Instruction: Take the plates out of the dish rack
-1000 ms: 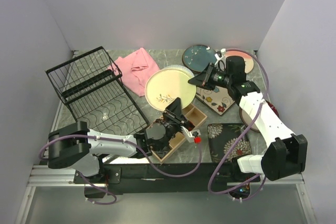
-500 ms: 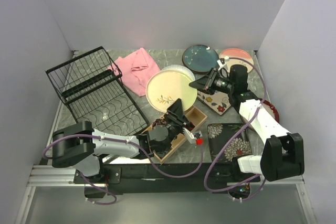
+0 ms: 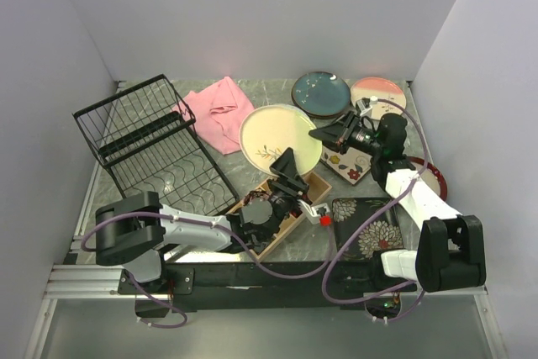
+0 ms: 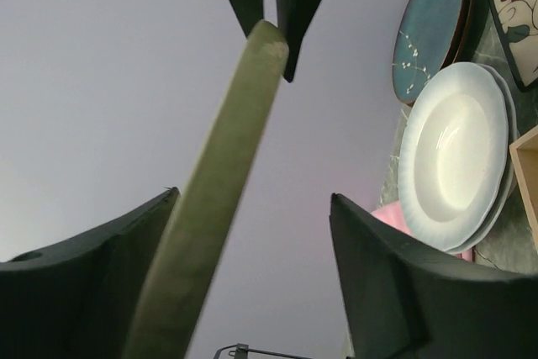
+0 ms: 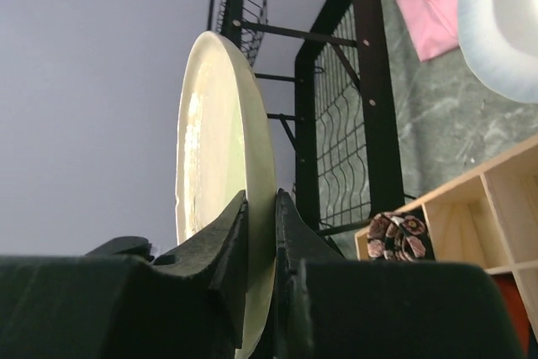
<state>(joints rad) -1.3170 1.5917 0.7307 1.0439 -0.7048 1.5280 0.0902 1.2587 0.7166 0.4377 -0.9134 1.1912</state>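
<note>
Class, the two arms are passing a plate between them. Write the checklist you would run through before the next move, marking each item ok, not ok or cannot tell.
1. The right hand pinches the rim of the cream plate: ok.
2. The left hand is open around the plate: ok.
3. Left fingers fully clear of the rim: cannot tell.
4. Right grip deep enough to carry the plate alone: cannot tell.
5. The dish rack holds no more plates: ok.

Soft, even light; the wrist views' near foreground seems blurred.
</note>
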